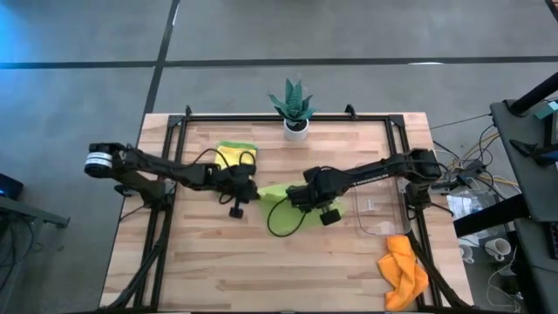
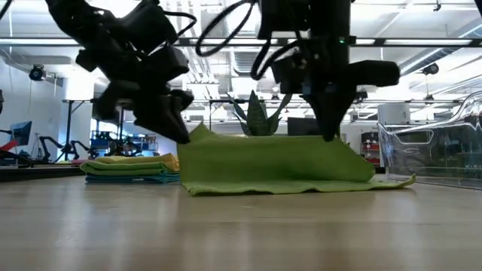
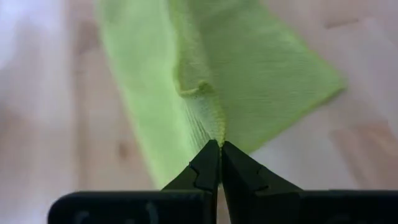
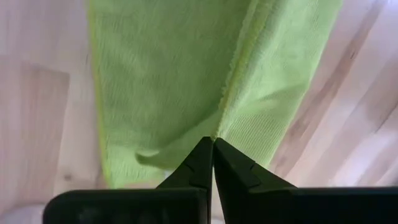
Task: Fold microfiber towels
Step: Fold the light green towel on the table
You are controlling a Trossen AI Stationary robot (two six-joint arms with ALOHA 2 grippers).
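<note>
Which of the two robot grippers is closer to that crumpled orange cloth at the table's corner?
The right gripper. It pinches the lime green towel mid-table, on the side toward the orange cloth. The left gripper grips the towel's opposite end, farther from it.

- The left gripper (image 2: 181, 128) pinches one top corner of the lime green towel (image 2: 275, 162); the right gripper (image 2: 329, 129) pinches the other.
- The towel hangs below both grippers, its lower edge on the table (image 2: 241, 226).
- A stack of folded towels (image 2: 132, 168) lies beside the left gripper.
- A potted plant (image 2: 256, 117) stands behind, between the grippers.
</note>
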